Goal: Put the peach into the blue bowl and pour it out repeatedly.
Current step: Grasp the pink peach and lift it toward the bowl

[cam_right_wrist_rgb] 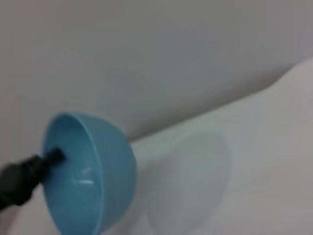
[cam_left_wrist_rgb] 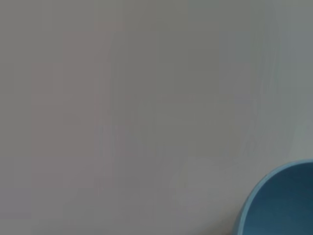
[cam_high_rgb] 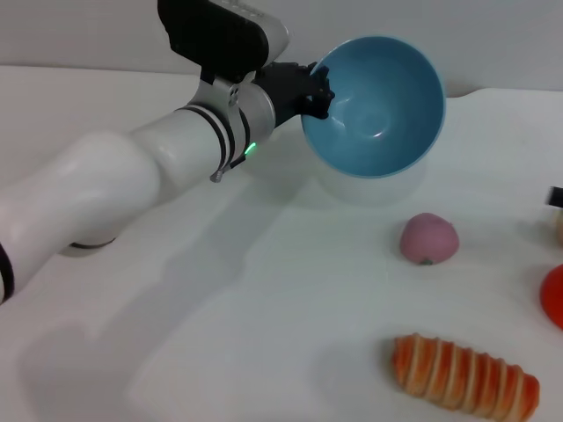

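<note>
My left gripper is shut on the rim of the blue bowl and holds it tipped on its side above the table, its opening facing me. The bowl is empty inside. It also shows in the right wrist view, with a black finger over its rim, and a part of its rim shows in the left wrist view. The pink peach lies on the white table below and to the right of the bowl. My right gripper is out of view but for its tip at the right edge.
A long orange-and-white striped loaf lies at the front right. A red-orange round thing sits at the right edge, with the tip of my right gripper above it. The white table spreads to the left and front.
</note>
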`<state>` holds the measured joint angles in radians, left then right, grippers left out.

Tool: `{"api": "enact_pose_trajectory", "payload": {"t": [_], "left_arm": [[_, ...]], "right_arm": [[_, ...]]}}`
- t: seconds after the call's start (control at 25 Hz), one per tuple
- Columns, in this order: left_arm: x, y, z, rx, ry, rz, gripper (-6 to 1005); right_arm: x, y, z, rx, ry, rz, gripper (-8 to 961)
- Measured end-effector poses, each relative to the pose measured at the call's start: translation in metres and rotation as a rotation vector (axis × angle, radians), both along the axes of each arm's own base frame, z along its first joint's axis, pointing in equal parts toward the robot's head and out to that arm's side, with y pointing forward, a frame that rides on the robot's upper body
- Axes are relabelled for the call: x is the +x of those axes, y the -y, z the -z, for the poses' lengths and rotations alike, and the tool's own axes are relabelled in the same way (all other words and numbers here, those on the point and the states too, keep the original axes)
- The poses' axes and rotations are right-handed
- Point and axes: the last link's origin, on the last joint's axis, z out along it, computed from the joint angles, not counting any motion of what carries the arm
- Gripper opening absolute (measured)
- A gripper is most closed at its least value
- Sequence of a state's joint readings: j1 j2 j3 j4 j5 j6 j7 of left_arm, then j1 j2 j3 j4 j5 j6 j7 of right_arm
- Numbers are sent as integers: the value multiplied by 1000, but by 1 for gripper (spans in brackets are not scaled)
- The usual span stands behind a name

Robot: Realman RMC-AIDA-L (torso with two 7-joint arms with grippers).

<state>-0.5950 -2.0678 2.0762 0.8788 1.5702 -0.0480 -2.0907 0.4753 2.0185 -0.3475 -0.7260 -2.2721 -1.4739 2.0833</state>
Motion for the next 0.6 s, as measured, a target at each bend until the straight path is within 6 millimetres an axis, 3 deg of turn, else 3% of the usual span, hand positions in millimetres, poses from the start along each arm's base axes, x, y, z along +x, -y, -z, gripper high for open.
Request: {"api": "enact_pose_trajectory", "payload": {"t": [0.28,0.44,0.6], "left_arm": [[-5,1,-1,1,13,-25,0],[-11,1,-2,8,23,-49,0],[-14,0,-2,13,20,-57,-1]], "right_arm": [[-31,-45,45,-155,170,-8,494],[-38,-50,75,-228,256,-17,494],[-42,-50,92,-236,262,-25,494]]}}
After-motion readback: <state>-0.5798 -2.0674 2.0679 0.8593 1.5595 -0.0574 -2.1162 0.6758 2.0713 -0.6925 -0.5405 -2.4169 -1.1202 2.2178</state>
